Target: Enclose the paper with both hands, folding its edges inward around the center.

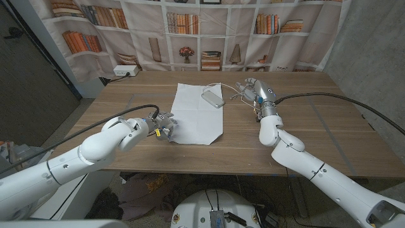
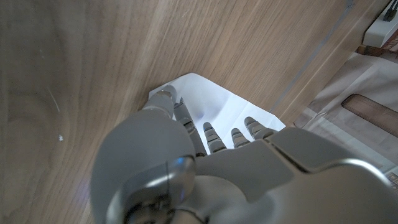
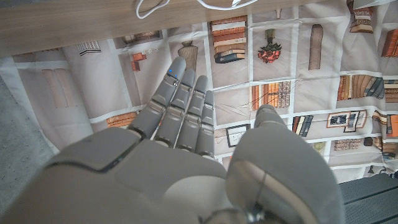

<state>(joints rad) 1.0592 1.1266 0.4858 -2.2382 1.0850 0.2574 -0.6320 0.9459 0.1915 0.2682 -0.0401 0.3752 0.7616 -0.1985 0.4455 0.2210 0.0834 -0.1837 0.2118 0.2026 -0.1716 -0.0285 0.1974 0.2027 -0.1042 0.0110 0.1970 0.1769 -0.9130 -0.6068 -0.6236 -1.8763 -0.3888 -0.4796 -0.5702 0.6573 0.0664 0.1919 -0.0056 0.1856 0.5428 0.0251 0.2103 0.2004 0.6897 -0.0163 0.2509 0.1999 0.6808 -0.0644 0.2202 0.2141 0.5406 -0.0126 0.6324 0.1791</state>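
left hand (image 1: 163, 125) sits at the near left corner of the paper (image 1: 199, 114), fingers (image 2: 211, 134) curled onto the sheet's edge, though a firm grip can't be told. the paper lies mid-table (image 1: 329, 126), a small grey object (image 1: 212, 99) on it. right hand (image 1: 254, 92) hovers beside, fingers straight, holding nothing.

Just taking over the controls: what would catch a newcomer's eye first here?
The white paper lying mid-table, with a small grey object resting on its far right part. The left hand sits at the paper's near left corner, fingers on the sheet, while the right hand hovers off to the paper's right, near a white cable.
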